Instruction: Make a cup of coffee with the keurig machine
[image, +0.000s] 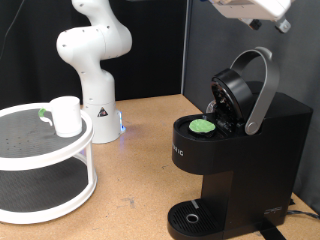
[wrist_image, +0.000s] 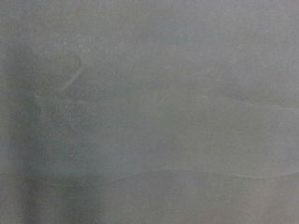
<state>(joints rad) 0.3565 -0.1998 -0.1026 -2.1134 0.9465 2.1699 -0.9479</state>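
At the exterior view's top right, only part of the pincer (image: 255, 12) shows; whether its fingers are apart cannot be told. Below it, the keurig machine (image: 240, 150) stands lid-up with a green-topped pod (image: 203, 126) inside. The cup (image: 66, 115) sits on a white rack (image: 45, 160). The wrist view gives only grey blur.

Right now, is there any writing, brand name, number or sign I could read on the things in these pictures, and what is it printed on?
Nothing can be read for certain.
Coffee machine: small pale lettering on its front, beside the green-topped pod, too small and blurred to read.
White mug on the round shelf: no writing shows.
Robot base: a tiny dark mark, unreadable.
Wrist view: only grey blur.
The tool does not clearly show.
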